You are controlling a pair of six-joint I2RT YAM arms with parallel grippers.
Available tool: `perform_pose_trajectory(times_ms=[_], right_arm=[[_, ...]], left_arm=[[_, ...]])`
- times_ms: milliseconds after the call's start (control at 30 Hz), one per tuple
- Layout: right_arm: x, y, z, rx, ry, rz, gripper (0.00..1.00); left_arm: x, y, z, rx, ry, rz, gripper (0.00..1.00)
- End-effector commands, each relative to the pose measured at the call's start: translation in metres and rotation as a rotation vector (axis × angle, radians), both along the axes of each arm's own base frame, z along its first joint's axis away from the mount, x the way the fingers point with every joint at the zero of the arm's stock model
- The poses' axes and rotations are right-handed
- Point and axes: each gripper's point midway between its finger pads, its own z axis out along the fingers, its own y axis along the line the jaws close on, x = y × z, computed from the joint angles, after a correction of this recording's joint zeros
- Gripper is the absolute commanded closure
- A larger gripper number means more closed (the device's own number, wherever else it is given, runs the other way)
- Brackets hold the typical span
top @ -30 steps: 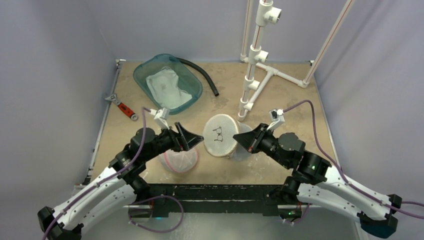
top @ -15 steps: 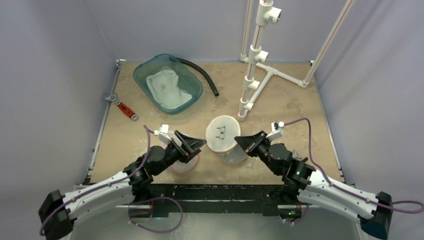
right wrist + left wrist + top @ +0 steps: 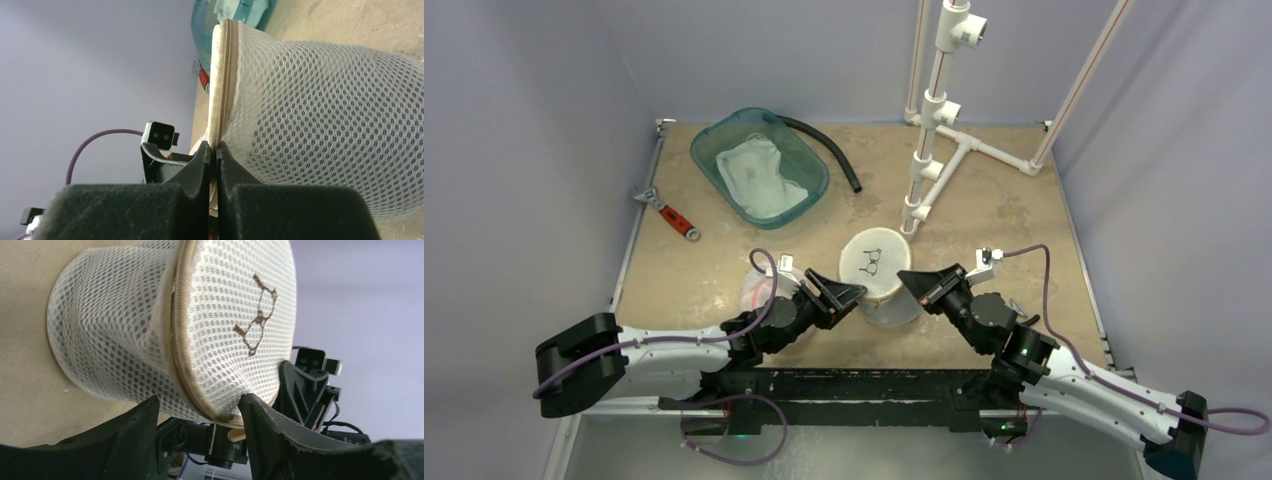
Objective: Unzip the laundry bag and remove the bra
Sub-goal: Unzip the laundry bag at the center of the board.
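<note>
We see the round mesh laundry bag near the middle of the table, between both grippers: the right gripper is pinched tight on its beige zipper band, while the left gripper has its fingers spread apart astride that band's near-left edge.

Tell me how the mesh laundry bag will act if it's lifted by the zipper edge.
Probably light: the mesh laundry bag is thin, see-through netting. Likely semi-stiff, since it holds a drum shape, though the walls may buckle. Apt to tip or swing, because the right pincer pinches only its zipper band on one side.
</note>
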Motion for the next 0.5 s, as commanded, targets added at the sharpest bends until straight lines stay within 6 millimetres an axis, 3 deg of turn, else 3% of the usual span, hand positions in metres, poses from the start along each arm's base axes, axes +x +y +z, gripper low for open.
perform_pose_trajectory(times_ms=[0, 233, 367, 467], right_arm=[[-0.002, -0.004, 0.007, 0.048, -0.001, -0.016, 1.0], [-0.005, -0.003, 0.001, 0.036, 0.001, 0.005, 1.0], [-0.006, 0.0, 0.001, 0.029, -0.001, 0.023, 1.0], [-0.008, 0.002, 0.002, 0.005, -0.009, 0.041, 1.0]], left_arm=[[0.015, -0.002, 0.049, -0.145, -0.064, 0.099, 0.43], [0.018, -0.017, 0.047, -0.133, -0.06, 0.079, 0.48], [0.018, -0.023, 0.045, -0.14, -0.064, 0.067, 0.67], [0.018, -0.023, 0.049, -0.139, -0.082, 0.061, 0.89]])
